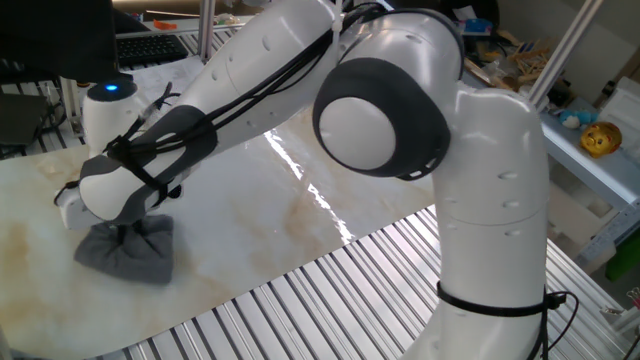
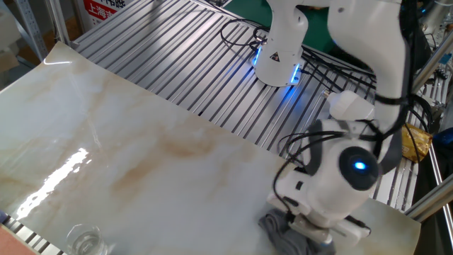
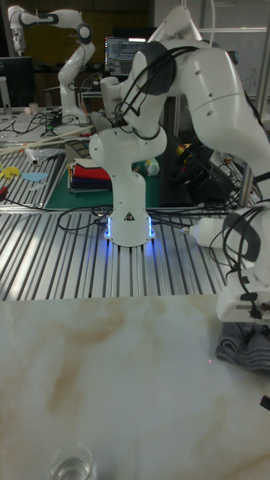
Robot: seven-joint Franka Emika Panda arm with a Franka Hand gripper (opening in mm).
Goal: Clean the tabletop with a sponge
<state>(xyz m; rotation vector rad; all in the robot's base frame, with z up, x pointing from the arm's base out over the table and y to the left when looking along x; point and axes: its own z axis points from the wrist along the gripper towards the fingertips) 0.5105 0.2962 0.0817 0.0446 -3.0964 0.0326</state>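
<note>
Hand [image 1: 128, 232]: clamped on the bunched grey sponge [image 1: 128, 250]
Sponge: held near the marble bench [image 1: 250, 200] edge

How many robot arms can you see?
2: one wiping the tabletop with the sponge from its base on the metal slats, and a second far back left. More may be hidden.

One tabletop [image 2: 120, 149], one sponge [image 1: 127, 250], one clear glass [image 3: 72, 460], one pincer [image 1: 126, 230].
</note>
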